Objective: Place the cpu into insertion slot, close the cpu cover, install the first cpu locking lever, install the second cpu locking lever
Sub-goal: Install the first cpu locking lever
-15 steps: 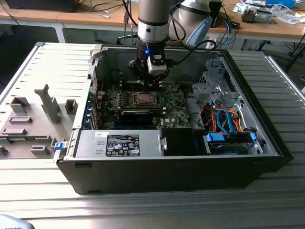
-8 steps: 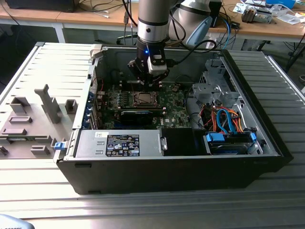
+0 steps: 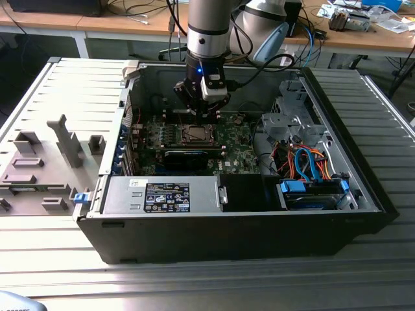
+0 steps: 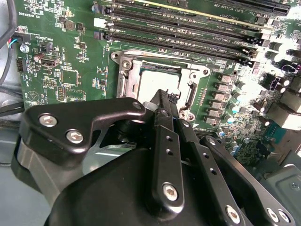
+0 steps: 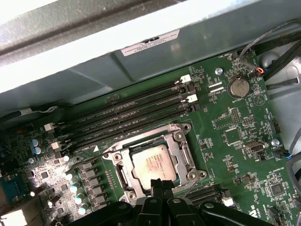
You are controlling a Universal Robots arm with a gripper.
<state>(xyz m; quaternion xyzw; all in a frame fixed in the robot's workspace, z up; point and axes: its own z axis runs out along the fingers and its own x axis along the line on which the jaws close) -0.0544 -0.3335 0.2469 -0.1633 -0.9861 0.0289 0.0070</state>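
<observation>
The gripper (image 5: 161, 184) hangs low over the edge of the insertion slot (image 5: 123, 178), fingers drawn together to a narrow tip, with nothing visibly held. The cpu (image 5: 152, 163) lies seated in the slot, silver top up. The cpu cover (image 5: 184, 151) lies flat around it as a metal frame. The green motherboard (image 5: 235, 136) surrounds it, inside the open computer case (image 3: 337, 116).

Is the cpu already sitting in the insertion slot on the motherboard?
Yes, in the first wrist view the cpu lies flat inside the insertion slot, with the silvery cpu cover framing it.
</observation>
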